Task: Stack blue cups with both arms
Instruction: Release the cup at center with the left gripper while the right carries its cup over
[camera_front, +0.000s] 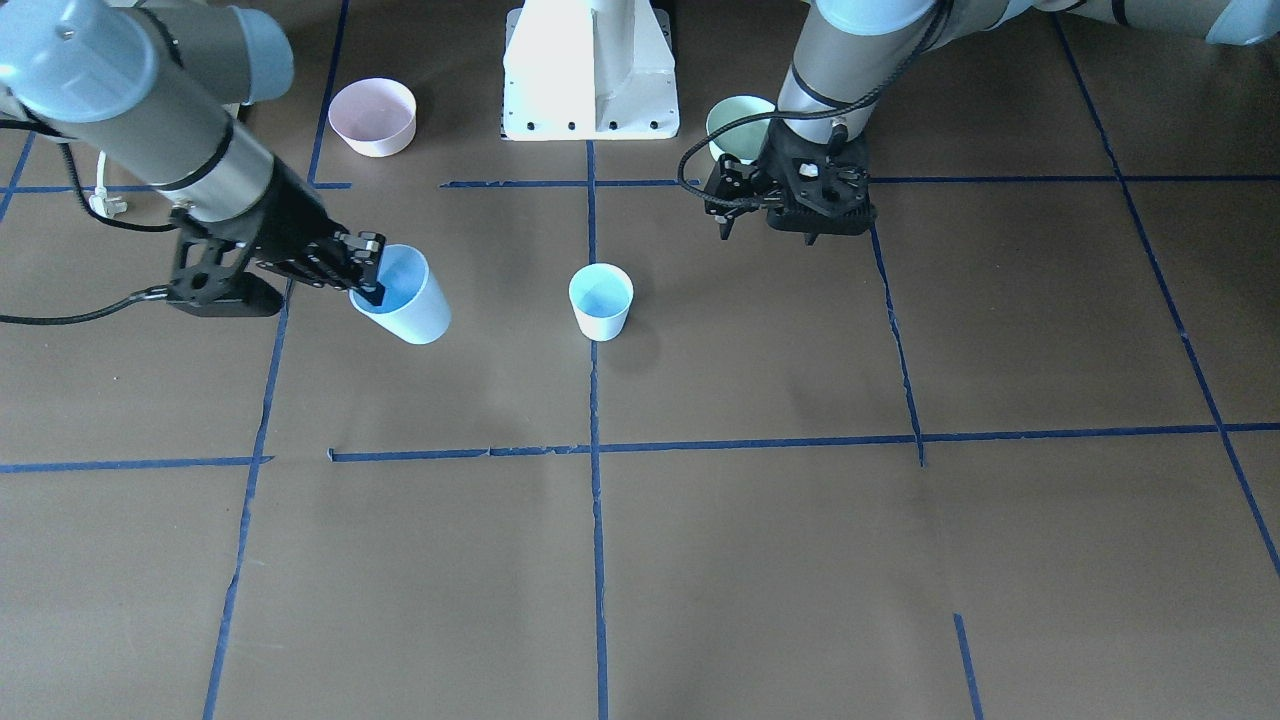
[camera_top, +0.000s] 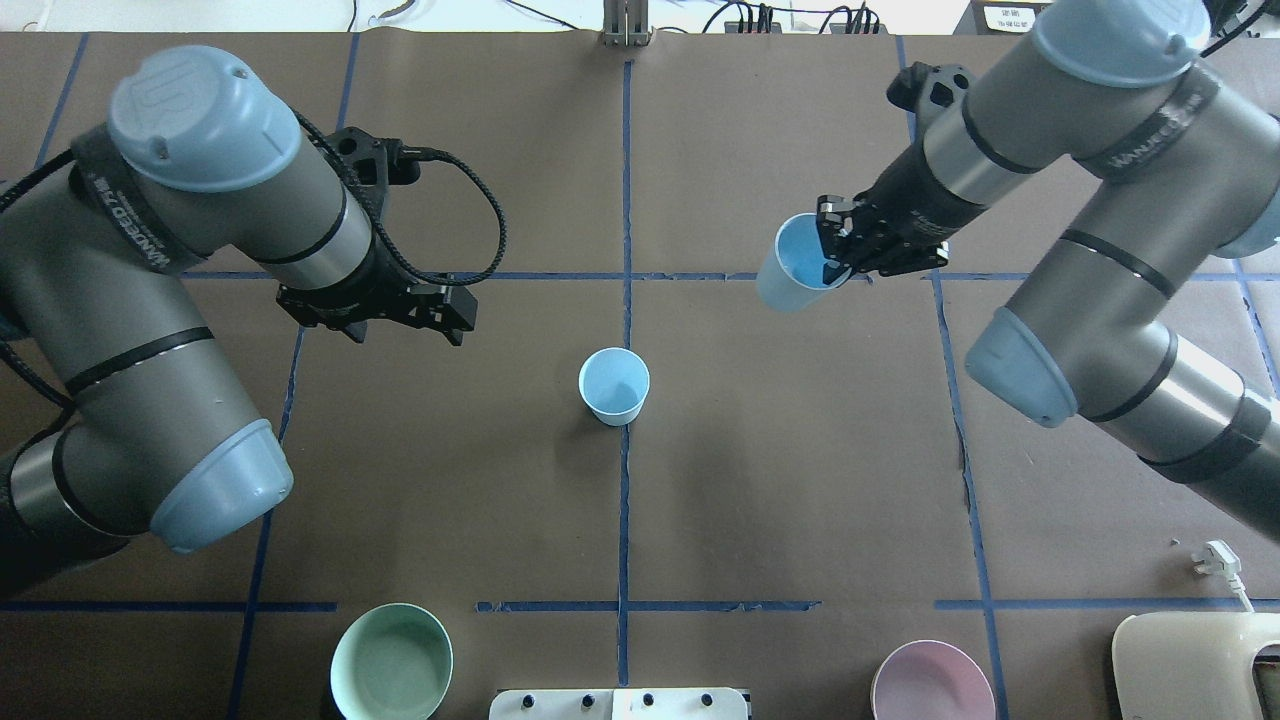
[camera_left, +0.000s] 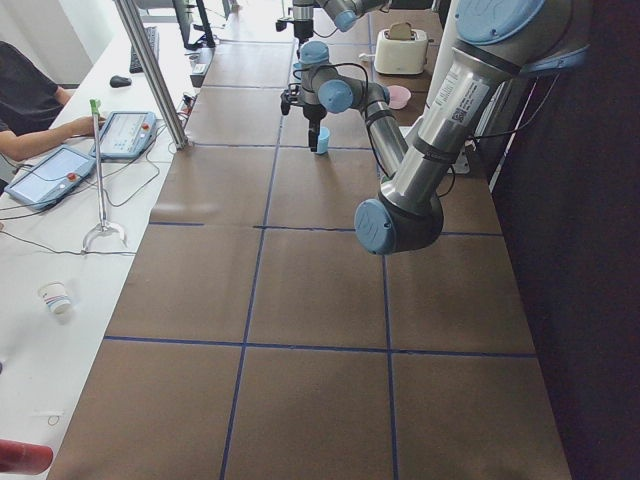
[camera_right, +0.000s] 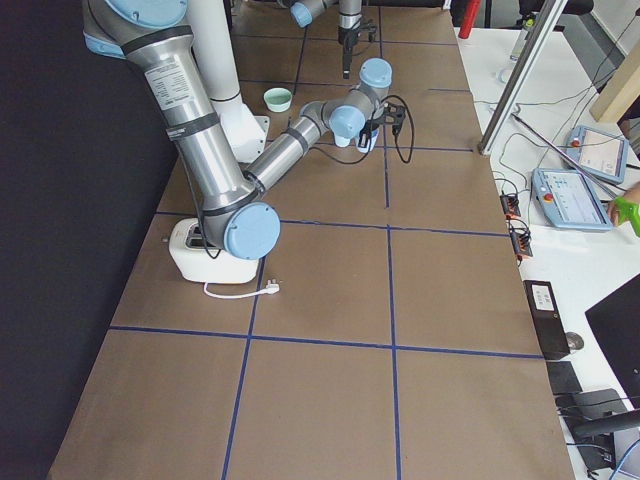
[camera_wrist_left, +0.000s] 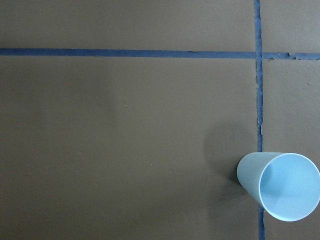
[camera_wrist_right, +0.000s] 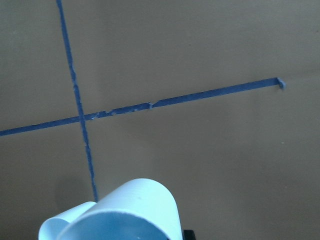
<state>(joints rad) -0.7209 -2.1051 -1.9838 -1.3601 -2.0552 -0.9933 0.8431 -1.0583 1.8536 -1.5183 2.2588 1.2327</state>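
Observation:
One blue cup stands upright at the table's middle; it also shows in the overhead view and at the lower right of the left wrist view. My right gripper is shut on the rim of the second blue cup, one finger inside, and holds it tilted above the table, to the side of the standing cup. The held cup fills the bottom of the right wrist view. My left gripper hangs open and empty, apart from the standing cup.
A mint-green bowl and a pink bowl sit near the robot's white pedestal. A white appliance with a loose plug lies by the right arm's base. Blue tape lines cross the brown table.

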